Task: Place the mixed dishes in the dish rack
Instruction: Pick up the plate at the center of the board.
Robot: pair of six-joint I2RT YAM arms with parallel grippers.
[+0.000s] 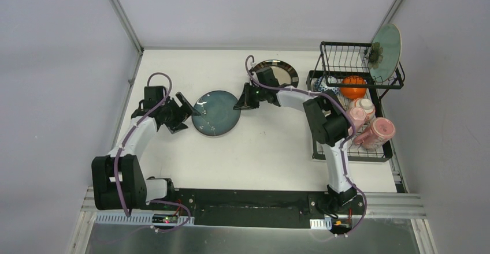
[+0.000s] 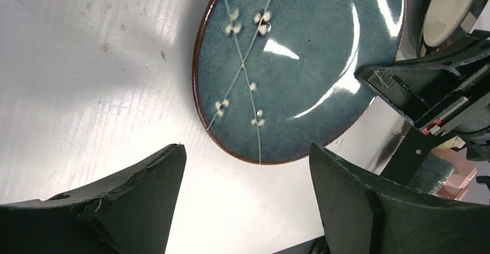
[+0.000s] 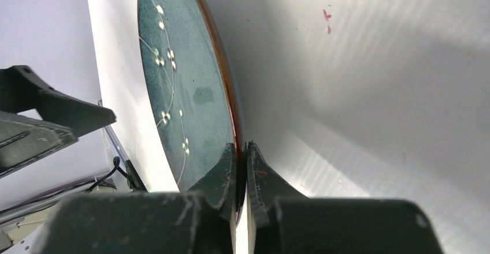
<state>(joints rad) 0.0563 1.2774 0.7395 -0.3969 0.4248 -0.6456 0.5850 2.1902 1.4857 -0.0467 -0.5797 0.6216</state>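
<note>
The dark teal speckled plate [image 1: 215, 112] [image 2: 300, 63] [image 3: 179, 75] lies on the table left of centre. My right gripper [image 1: 238, 105] [image 3: 241, 147] is shut on its right rim, one finger above and one below. My left gripper [image 1: 188, 115] [image 2: 247, 150] stands open just off the plate's left edge, with only bare table between its fingers. The dark-rimmed beige plate [image 1: 277, 72] [image 2: 448, 6] lies behind the right wrist. The black wire dish rack [image 1: 352, 157] at the right holds the mint green plate [image 1: 386, 52], an orange bowl [image 1: 353, 86] and pink cups [image 1: 378, 131].
The rack's raised basket tier [image 1: 346, 55] stands at the back right, with the mint plate leaning on its far corner. Grey walls close in the table at the back and on both sides. The right forearm [image 1: 294, 98] stretches from the rack side across to the teal plate.
</note>
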